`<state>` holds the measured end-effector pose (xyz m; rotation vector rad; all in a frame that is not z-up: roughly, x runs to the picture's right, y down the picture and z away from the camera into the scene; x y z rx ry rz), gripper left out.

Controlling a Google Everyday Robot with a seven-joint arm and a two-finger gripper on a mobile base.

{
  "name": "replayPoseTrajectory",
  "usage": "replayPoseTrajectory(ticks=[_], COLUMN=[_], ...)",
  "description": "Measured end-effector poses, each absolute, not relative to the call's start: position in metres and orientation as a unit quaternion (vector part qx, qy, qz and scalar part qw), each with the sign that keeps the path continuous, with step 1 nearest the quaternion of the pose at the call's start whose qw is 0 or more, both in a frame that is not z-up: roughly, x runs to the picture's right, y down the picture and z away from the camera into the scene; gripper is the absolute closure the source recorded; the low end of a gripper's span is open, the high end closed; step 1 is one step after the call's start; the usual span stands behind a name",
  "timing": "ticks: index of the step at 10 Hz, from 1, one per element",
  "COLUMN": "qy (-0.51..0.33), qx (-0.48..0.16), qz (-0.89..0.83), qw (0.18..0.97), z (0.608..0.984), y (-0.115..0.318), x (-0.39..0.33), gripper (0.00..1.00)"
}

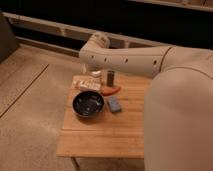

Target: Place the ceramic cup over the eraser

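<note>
Covering is not yet done: the cup (95, 75) is seen at the table's (100, 135) far edge, just beside the eraser (110, 77). The pincer (96, 68), seemingly above the cup, is mostly hidden; its state cannot be told.

(a) The ceramic cup (95, 74): small and cream-white, at the far left edge of the wooden surface (100, 135), in the upper centre-left of the frame. Its upper part is hidden under the pale arm (130, 59), so whether its mouth faces up or down cannot be told.

(b) The eraser (110, 77): a small dark grey block, narrow and taller than wide. It stands upright on the surface just right of the ceramic cup, apart from it and uncovered.

(c) The gripper (94, 69): below the arm's rounded end, directly above the ceramic cup and mostly hidden. Whether it touches the cup cannot be told.
</note>
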<state>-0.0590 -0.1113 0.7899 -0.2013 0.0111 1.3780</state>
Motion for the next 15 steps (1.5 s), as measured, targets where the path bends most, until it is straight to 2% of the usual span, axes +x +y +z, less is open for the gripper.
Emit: replayPoseTrajectory(ticks=[4,6,10,12,15], qy=[-0.116,-0.141,-0.146,-0.143,-0.116], qx=[-0.141,-0.154,-0.159,-0.161,-0.124], qz=[0.669,0.685,0.684,0.675,0.603], qw=[0.720,0.698,0.697,0.706,0.779], z=[0.806,0.817,0.819,0.833,0.869], y=[-0.156,-0.164,-0.164,-0.160,-0.167], x=[-0.070,-0.056,-0.060,-0.062,-0.065], gripper=[0.35,0.35,0.35,0.35,0.35])
